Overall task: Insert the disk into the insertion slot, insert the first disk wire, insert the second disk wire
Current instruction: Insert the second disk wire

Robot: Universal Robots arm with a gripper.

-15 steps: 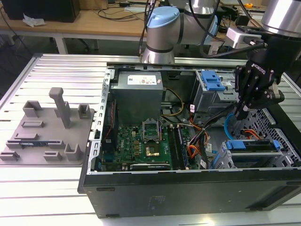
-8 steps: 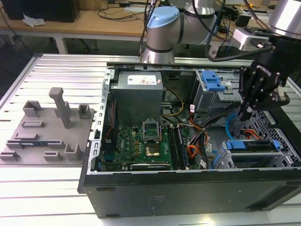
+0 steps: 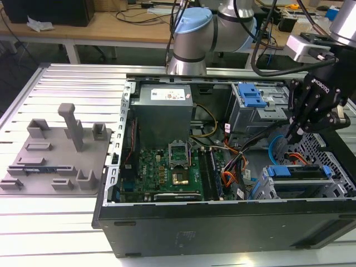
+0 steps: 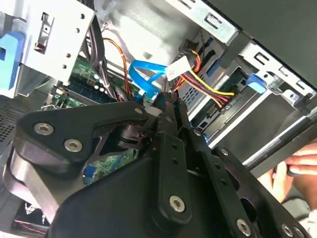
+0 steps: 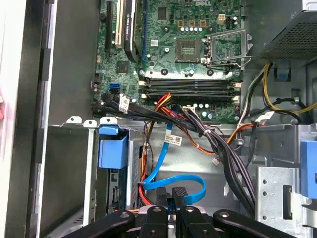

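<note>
The disk [image 3: 297,171], in its bright blue carrier, sits inside the insertion slot [image 3: 262,188], a light-grey drive cage at the case's front corner on the exterior view's right. Its blue carrier end [image 5: 113,148] also faces the first wrist camera. My black gripper [image 3: 289,136] hangs just above and behind that cage. Its fingers are just opening around a flat blue disk wire [image 5: 190,183] that loops beneath them. In the second wrist view the gripper [image 4: 167,96] is letting go of the blue wire [image 4: 141,69] right beside a red, yellow and black wire bundle [image 4: 208,89].
The open case holds a motherboard [image 3: 167,167], a power supply [image 3: 164,111] and a taller grey cage with a blue latch [image 3: 250,100]. Black cable bundles [image 5: 218,144] cross near the gripper. A grey fixture plate [image 3: 55,150] lies on the exterior view's left. A person's hand [image 4: 299,163] is outside the case.
</note>
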